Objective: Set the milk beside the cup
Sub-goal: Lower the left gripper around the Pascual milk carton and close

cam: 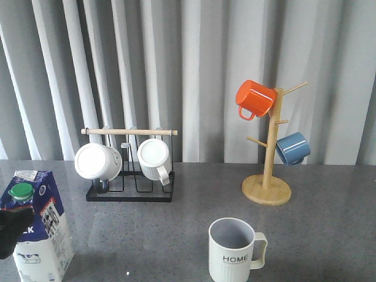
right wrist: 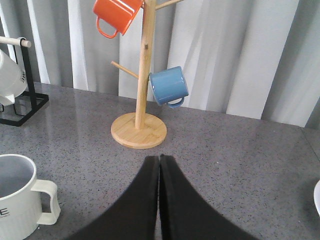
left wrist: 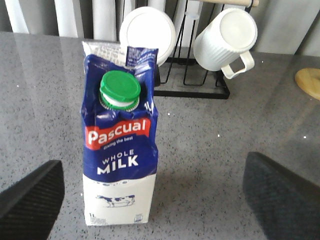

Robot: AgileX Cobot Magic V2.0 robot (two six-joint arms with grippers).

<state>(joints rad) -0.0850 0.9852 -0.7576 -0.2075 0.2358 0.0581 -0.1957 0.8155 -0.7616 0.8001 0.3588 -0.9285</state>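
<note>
My left gripper [left wrist: 152, 197] had its jaws spread wide, one dark pad [left wrist: 31, 200] low on the left of the wrist picture and the other low on the right, and neither one touched anything. Between them stood the milk [left wrist: 121, 145], upright on the grey table [left wrist: 220, 130], green cap and red Pascual label facing my camera, closer to the left pad than the right. My right gripper [right wrist: 159, 200] had its jaws pressed flat together, nothing between them, hovering over bare tabletop.

In the front view my left finger showed only as a dark shape at the lower left edge, overlapping the carton [cam: 36, 226], which sat in the lower left corner of the frame. The cup [cam: 232, 249], smooth and marked HOME, stood at lower centre, handle pointing right, well apart from the milk. In my right wrist picture it sat at the lower left corner.

Further back, a black wire rack [cam: 130, 191] with a wooden bar carried two white mugs [cam: 154, 158] at left centre. At right stood a wooden mug tree [cam: 267, 188] with an orange mug [cam: 255, 98] high on its left and a blue mug [cam: 292, 148] lower on its right. Grey and white curtains [cam: 205, 59] filled the top of the frame.
</note>
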